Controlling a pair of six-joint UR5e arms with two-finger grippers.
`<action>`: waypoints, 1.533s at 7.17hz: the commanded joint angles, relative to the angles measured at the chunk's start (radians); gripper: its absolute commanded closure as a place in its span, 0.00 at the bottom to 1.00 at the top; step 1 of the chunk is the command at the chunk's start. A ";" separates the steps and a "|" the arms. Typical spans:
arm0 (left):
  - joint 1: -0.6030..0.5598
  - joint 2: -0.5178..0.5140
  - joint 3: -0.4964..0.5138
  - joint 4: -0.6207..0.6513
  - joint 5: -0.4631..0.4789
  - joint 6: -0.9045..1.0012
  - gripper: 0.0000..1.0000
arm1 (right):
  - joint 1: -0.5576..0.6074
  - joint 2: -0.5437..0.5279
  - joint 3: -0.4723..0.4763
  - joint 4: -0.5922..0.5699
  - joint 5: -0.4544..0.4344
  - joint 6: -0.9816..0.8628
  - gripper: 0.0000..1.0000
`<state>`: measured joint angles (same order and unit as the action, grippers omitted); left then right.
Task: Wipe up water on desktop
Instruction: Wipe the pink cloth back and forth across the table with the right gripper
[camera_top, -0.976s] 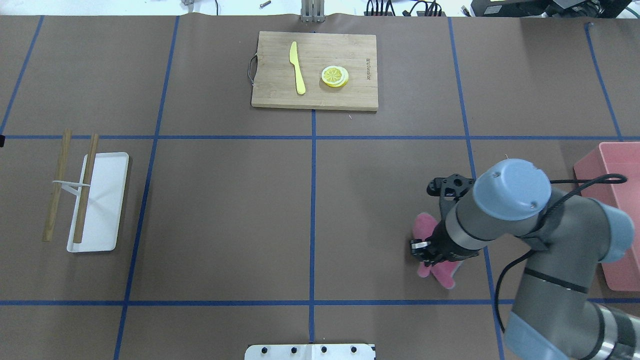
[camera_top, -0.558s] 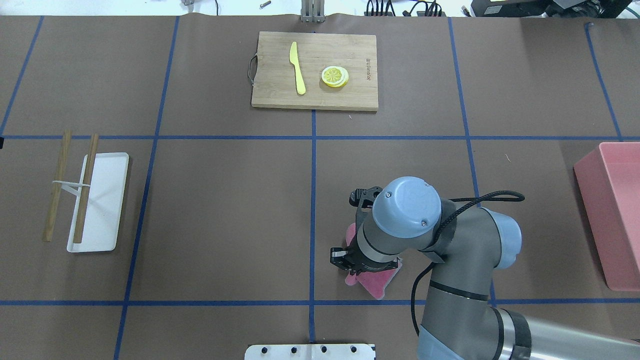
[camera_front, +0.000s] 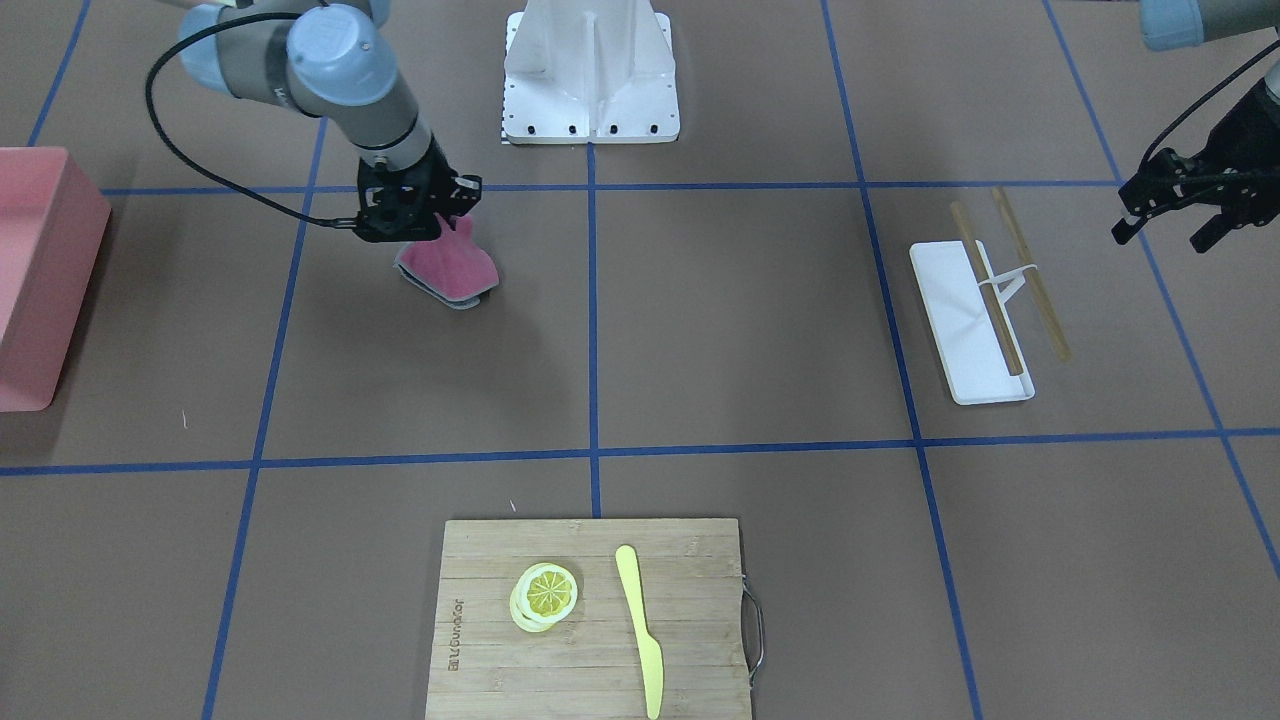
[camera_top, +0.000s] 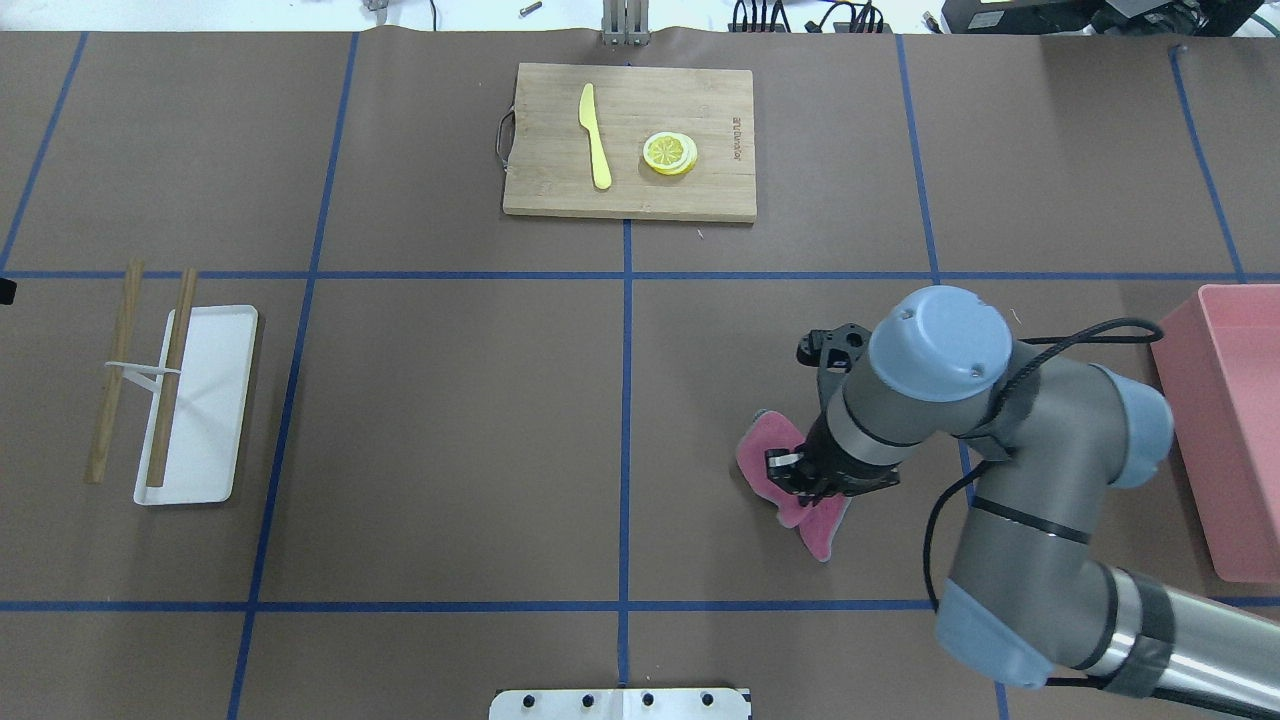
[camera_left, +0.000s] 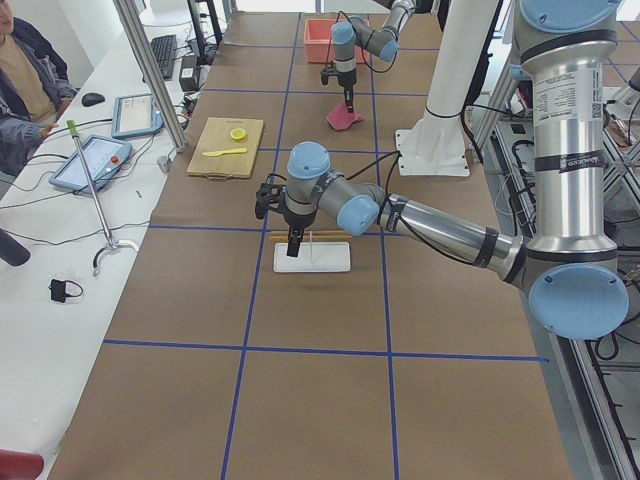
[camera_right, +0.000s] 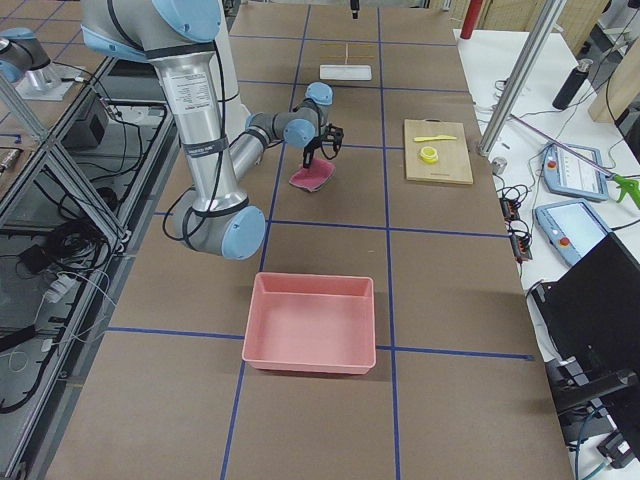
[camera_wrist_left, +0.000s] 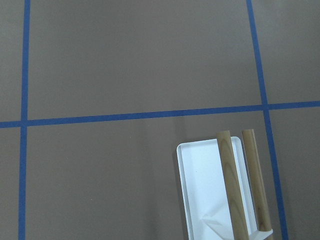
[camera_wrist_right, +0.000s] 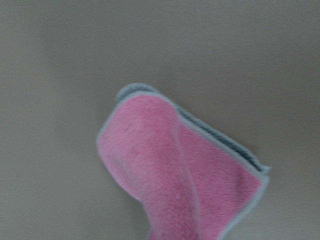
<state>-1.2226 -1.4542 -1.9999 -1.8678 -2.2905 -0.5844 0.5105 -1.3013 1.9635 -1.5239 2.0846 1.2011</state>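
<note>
**desktop (camera_top: 450, 400) wipe: pink cloth (camera_top: 765, 452) pinched by right gripper (camera_front: 443, 222)**

The pink cloth lay on the brown, blue-gridded desktop, middle row, in the cell just right of the centre line. The right gripper was clamped on its upper fold. The left gripper (camera_front: 1165, 232) hovered with jaws apart and empty, near a white tray (camera_front: 955, 330).

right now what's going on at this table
The right end effector is shut on a pink cloth, whose lower part lies on the brown desktop, mid-wipe by the look of it. The left end effector hangs open near the white tray, holding nothing. No water is visible to me.
</note>
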 joint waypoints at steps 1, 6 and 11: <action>0.000 -0.003 0.001 0.001 -0.001 0.000 0.02 | 0.104 -0.249 0.124 -0.001 0.043 -0.211 1.00; -0.006 -0.012 0.001 0.006 -0.003 0.001 0.02 | -0.022 0.057 -0.013 -0.064 0.020 -0.012 1.00; -0.008 -0.021 0.003 0.006 -0.003 -0.003 0.02 | 0.155 0.050 0.139 -0.102 0.100 0.038 1.00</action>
<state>-1.2298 -1.4749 -1.9968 -1.8622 -2.2929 -0.5871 0.6006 -1.1808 2.0190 -1.6073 2.1639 1.2449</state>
